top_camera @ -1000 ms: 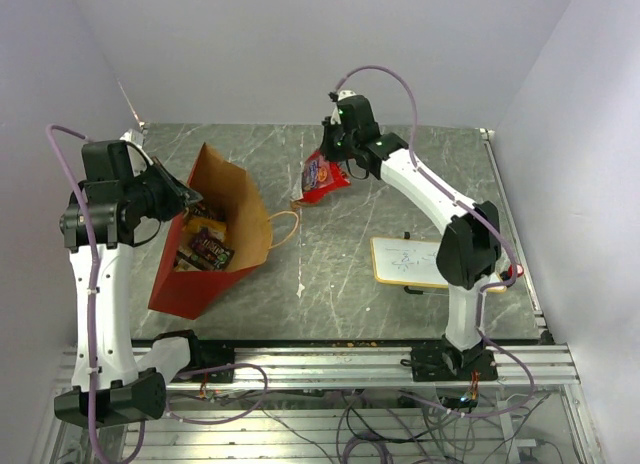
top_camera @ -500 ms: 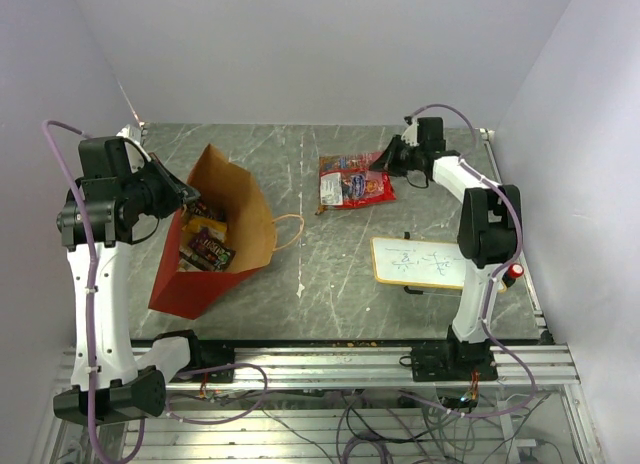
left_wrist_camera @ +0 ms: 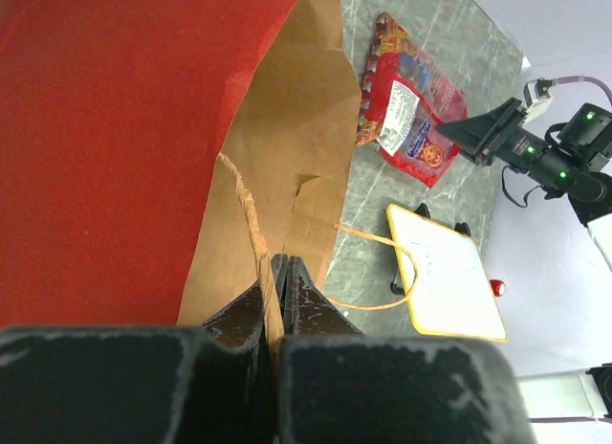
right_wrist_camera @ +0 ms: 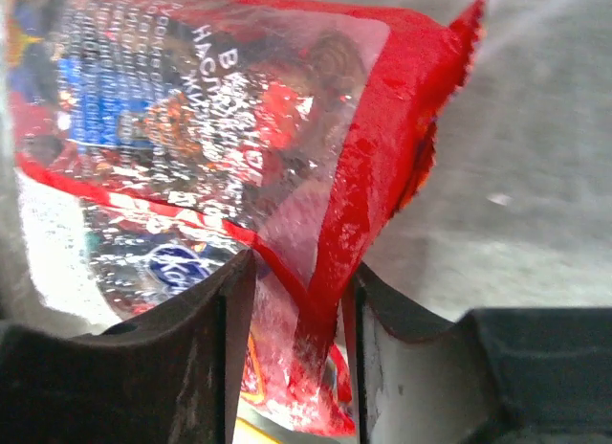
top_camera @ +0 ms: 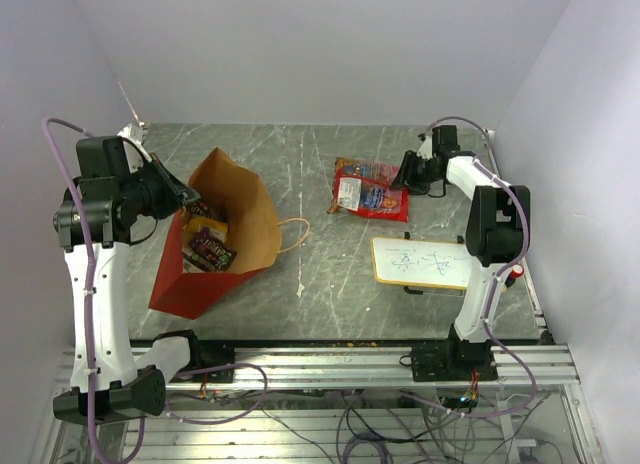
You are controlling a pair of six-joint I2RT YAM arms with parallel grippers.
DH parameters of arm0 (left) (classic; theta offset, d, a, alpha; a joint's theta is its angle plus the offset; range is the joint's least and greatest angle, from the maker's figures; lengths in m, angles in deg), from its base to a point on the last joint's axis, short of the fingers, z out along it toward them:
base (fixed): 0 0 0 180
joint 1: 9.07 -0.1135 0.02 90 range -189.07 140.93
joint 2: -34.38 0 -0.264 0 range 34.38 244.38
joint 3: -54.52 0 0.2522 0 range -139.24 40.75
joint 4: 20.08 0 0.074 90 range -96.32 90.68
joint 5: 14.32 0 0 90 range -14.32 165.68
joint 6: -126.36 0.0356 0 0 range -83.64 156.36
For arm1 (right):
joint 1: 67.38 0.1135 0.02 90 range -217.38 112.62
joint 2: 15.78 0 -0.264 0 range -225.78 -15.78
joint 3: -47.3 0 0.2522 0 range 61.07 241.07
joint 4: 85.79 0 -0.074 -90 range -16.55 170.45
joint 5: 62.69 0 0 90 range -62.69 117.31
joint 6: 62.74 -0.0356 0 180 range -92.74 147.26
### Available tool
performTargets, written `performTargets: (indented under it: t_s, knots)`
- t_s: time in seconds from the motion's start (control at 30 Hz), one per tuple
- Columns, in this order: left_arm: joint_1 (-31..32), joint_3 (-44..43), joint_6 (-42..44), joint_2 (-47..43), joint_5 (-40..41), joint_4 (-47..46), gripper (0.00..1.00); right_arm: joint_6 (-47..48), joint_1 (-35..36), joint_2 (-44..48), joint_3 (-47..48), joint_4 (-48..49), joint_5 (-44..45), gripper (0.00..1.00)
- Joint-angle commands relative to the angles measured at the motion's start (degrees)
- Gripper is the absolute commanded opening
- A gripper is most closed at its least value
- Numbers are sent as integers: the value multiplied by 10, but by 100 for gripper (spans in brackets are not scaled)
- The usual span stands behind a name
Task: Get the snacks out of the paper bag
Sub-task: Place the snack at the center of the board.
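Note:
The paper bag (top_camera: pixel 245 219), red outside and brown inside, lies tipped on the left with its mouth facing right. My left gripper (top_camera: pixel 190 196) is shut on one of its twisted handles (left_wrist_camera: pixel 251 224); the fingertips (left_wrist_camera: pixel 298 272) pinch the handle. Dark and yellow snacks (top_camera: pixel 207 246) lie inside the bag. A large flat red snack bag (top_camera: pixel 368 189) rests on the table at the back right. My right gripper (right_wrist_camera: pixel 301 272) stands open around that bag's right edge (right_wrist_camera: pixel 363 205), with gaps on both sides.
A wood-framed white board (top_camera: pixel 422 262) lies near the right arm's base, in front of the red bag. The paper bag's second loop handle (top_camera: pixel 288 232) trails onto the table. A red button (top_camera: pixel 516 271) sits at the right edge.
The right arm carried the red snack bag rightward from beside the paper bag to the back right, laid it down, and its jaws parted. The left gripper has not moved.

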Motion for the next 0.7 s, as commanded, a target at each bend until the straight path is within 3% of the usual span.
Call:
performTargets:
  t_s: [0.0, 0.2, 0.43, 0.67]
  knots:
    - [-3, 8, -5, -21, -36, -13, 7, 53, -12, -2, 42, -142, 127, 47]
    - [-4, 58, -37, -44, -65, -51, 7, 3, 13, 144, -37, -127, 110, 78]
    - [-3, 68, -37, -56, -70, -53, 7, -84, 140, 268, -75, -154, 62, 79]
    - [-3, 71, -37, -70, -67, -48, 7, -258, 336, 319, -102, -50, -51, 79]
